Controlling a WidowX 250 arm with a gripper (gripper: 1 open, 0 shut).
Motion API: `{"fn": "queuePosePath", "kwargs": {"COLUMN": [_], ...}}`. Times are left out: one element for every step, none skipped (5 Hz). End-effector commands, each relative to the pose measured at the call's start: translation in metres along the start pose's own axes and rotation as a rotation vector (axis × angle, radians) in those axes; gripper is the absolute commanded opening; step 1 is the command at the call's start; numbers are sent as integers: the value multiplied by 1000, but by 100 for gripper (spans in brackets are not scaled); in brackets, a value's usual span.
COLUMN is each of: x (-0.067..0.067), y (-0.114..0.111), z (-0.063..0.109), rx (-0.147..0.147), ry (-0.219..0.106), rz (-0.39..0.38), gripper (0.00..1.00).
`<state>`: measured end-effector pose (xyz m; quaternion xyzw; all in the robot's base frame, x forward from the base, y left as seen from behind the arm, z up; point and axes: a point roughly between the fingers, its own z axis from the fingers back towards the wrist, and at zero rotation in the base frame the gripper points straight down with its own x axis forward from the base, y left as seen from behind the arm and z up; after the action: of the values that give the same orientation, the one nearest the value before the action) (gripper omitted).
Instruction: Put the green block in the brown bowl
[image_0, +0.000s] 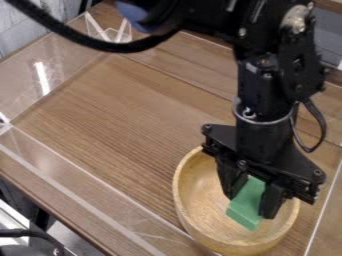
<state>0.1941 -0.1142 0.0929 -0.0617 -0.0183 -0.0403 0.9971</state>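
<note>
a wooden table (120, 110) with a clear wall around its edges fills the view, and the brown bowl (201, 215) sits on it near the lower right corner. the black robot arm (274, 70) reaches straight down over the bowl, its gripper (257, 198) pinching the green block (249, 205) between two dark fingers (275, 197). the block hangs upright inside the bowl's rim, its lower end at or just above the bowl's floor; which, i cannot tell.

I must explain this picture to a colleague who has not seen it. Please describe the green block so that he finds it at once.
Find the round brown bowl at the wooden table's near right edge. The black tool reaches down into it, shut on the green block. It is the only bright green thing there.
</note>
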Motion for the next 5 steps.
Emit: {"fn": "queuePosePath", "kwargs": {"x": [6,7,10,10,13], "y": [-1,0,3,7,12], "z": [11,10,10,8,8], "rx": [-26,-30,-32,-36,-40], "ry": [-54,-60,-58,-54,-53], "rz": [8,14,21,26,32], "gripper": [0,0,100,100,100]}}
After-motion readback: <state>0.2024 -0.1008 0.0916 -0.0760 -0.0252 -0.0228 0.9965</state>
